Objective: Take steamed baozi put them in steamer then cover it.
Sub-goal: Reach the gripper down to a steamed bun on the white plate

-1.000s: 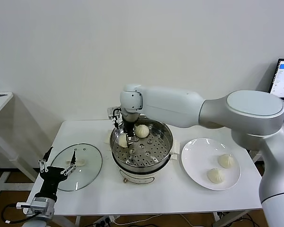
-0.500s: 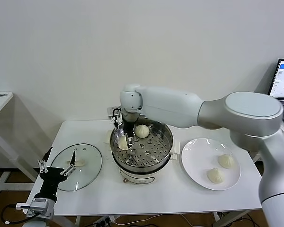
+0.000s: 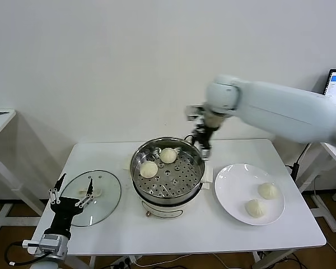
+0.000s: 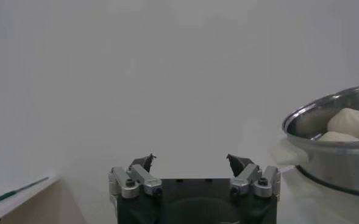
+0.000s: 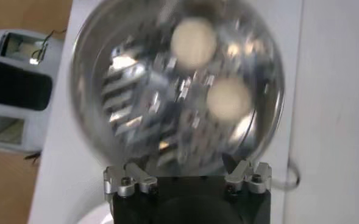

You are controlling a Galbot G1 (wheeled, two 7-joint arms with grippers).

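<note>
You see a round polished stainless-steel steamer [image 3: 168,174] with a mirror-bright perforated tray. Inside it, two matt, doughy cream buns [image 3: 149,168]. Left of the steamer lies a clear glossy glass lid [image 3: 92,196]; right of it, a smooth glazed white plate [image 3: 235,188].

From my left wrist camera I see the left gripper [image 4: 191,164] at six o'clock, its dark fingertips [image 4: 144,162] spread apart with nothing between them. At three o'clock sits the steamer [image 4: 334,155], its steel rim tilted in view, and two steamed baozi [image 4: 351,122] show inside it, one overlapping the other in this view.
</note>
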